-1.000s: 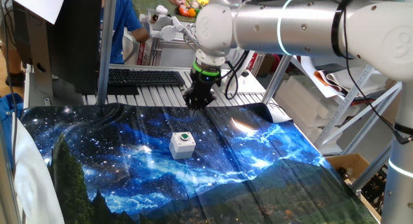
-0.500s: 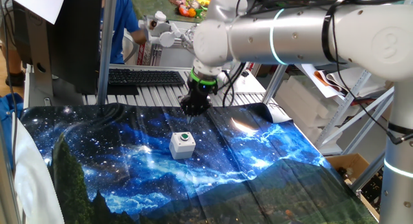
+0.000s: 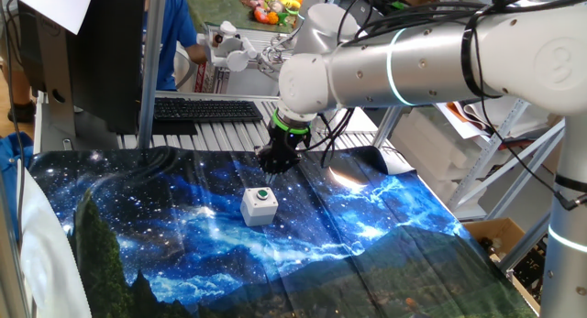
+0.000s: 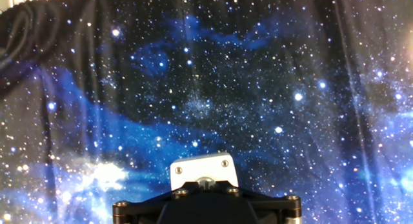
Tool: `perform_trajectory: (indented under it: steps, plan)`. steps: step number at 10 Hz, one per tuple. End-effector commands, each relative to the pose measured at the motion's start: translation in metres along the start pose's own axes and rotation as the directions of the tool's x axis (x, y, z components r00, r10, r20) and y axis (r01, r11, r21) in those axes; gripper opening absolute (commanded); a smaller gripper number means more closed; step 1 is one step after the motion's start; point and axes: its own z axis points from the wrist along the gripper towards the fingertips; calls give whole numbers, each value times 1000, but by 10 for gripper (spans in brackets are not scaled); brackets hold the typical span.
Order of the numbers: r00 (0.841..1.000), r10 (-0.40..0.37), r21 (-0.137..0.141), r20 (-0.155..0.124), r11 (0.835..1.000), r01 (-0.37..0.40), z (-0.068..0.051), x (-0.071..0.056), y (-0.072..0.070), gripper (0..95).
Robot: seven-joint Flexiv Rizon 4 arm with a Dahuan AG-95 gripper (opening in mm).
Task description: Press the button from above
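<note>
Over starry cloth [image 3: 385, 226], fingers [image 3: 274, 166] hang above the button [image 3: 262, 194]; their spread can't be told.

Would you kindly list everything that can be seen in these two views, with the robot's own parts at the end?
Button: one, green with a dark rim, on top of the box.
Box: one, light grey, on the cloth near the middle; its top edge also shows low in the hand view.
Cloth: one, blue and black starry print, covering the table.
Keyboard: one, black, behind the cloth.
Person: one, blue shirt, at the back left, mostly hidden.
Toys: a few, bright colours, far back; too small to count.
Arm: one, silver with a glowing ring, reaching in from the right.
Gripper: one, black, above and behind the box, not touching it.
</note>
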Motion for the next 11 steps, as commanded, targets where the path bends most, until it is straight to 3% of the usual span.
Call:
perform_trajectory:
  steps: [1,5,11]
  plan:
    - [1000,1,8,12,1000,-1,2,2,-1,0]
    - [1000,9,4,15,1000,-10,10,6,-4,0]
    - [1000,10,8,22,1000,-10,7,7,-2,0]
